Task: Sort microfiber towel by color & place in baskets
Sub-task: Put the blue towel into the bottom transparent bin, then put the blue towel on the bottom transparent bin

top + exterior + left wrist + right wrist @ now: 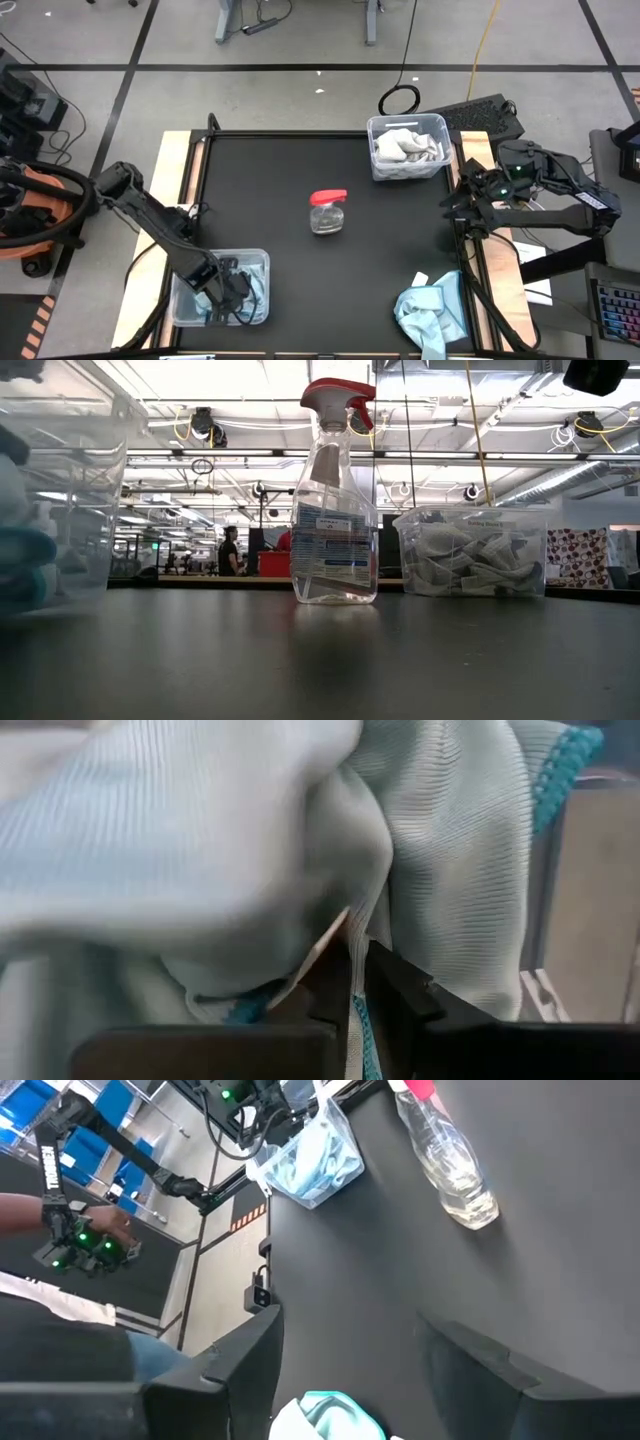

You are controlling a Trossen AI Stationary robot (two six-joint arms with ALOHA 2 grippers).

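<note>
Pale blue microfiber towel (200, 850) pinched by the left hand (228, 287) inside the lower-left basket (255, 258); release seems next. Right hand (350, 1370) waits spread, right edge.

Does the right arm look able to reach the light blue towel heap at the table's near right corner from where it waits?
Probably yes. The right pincer is open beside the table's right edge, and the crumpled light blue microfiber towel heap lies close by with nothing between them.
</note>
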